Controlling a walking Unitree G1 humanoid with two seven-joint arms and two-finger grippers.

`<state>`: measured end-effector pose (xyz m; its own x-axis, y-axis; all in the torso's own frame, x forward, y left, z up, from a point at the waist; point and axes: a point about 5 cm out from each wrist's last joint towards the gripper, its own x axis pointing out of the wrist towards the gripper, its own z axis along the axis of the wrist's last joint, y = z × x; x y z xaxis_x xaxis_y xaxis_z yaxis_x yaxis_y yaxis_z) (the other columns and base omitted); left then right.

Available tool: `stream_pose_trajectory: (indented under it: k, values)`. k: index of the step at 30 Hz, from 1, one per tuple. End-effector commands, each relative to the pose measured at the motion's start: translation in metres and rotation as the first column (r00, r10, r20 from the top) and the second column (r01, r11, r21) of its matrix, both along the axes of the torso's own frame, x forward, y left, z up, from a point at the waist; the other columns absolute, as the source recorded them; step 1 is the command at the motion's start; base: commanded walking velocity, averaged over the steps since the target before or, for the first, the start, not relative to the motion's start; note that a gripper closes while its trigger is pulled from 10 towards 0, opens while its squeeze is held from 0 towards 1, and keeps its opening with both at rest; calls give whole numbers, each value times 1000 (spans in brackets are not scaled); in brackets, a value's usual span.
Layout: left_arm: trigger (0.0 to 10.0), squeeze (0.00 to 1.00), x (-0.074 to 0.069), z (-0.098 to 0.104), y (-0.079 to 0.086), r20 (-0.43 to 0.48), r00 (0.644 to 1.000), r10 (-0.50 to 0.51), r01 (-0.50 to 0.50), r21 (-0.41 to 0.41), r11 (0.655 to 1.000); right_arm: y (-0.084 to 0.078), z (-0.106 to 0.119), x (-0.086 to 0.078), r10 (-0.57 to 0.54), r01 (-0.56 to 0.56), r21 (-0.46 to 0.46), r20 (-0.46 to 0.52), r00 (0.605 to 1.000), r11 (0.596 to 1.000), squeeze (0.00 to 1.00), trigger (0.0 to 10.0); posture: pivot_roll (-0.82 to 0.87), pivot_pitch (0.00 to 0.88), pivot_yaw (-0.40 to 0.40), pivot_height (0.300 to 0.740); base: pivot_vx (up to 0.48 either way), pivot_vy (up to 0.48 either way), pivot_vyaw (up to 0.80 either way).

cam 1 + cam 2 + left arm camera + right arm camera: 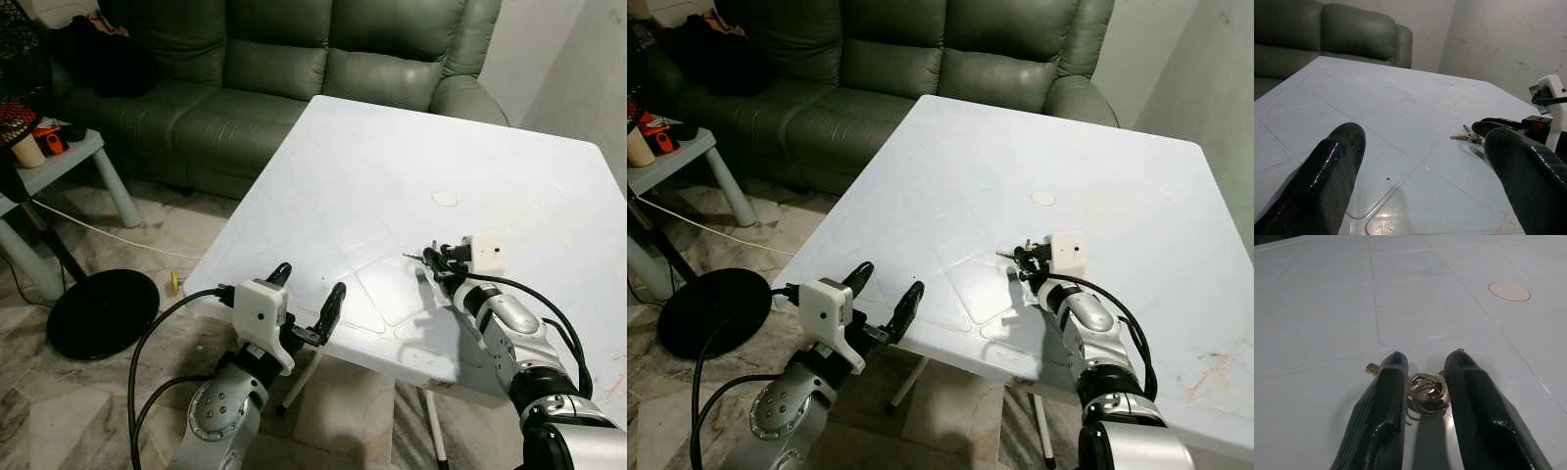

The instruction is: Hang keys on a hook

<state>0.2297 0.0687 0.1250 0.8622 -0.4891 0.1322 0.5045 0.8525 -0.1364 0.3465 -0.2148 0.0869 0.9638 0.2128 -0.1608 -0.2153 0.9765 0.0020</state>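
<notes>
A small bunch of keys (1428, 392) on a wire ring sits between the two black fingers of my right gripper (1427, 357), which is partly open around the ring. One key (412, 258) sticks out past the fingertips, low over the white table (372, 166). My right gripper (432, 258) is over the table's near right part. At the table's near left edge, my left gripper (309, 292) is held open with nothing between its fingers. The left wrist view looks across the table at the keys (1467, 136) and the right gripper's fingertips (1498, 125).
A round plug (445, 199) marks the table's middle. A green sofa (294, 69) stands behind the table. On the left are a small grey side table (59, 162) with clutter, a black round base (103, 311) on the tiled floor and a white cable (108, 235). A wall rises on the right.
</notes>
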Motion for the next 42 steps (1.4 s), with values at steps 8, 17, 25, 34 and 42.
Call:
stream_pose_trajectory:
  k: [8, 17, 25, 34, 42]
  values:
    - [10000, 0, -1, 1, -3, 0, 1000, -12, 12, -4, 1000, 4, -3, 0, -10, 11, 23, -22, 1000, 1000, 1000, 10000, 45, 64, -53, 736, 0, 0, 0]
    - [10000, 0, 0, 1, -3, 1, 1000, -13, 13, -4, 1000, 4, -2, 0, -20, 20, -12, -4, 1000, 1000, 741, 10000, 45, 64, -52, 736, 0, 0, 0]
    - [10000, 0, -1, 2, -3, 2, 1000, -11, 11, -4, 1000, 6, -3, -1, -5, 6, -79, 5, 1000, 997, 0, 10000, 45, 64, -52, 736, 0, 0, 0]
    - [10000, 0, -1, 1, -3, 2, 1000, -14, 14, -4, 1000, 9, -8, -3, -9, 8, -156, -4, 1000, 988, 0, 10000, 41, 68, -50, 736, 0, 0, 0]
    - [10000, 0, -2, 1, -4, 0, 1000, -14, 14, -4, 1000, 8, -13, -2, -56, 45, -177, -59, 997, 983, 0, 7569, 43, 67, -50, 736, 0, 0, 0]
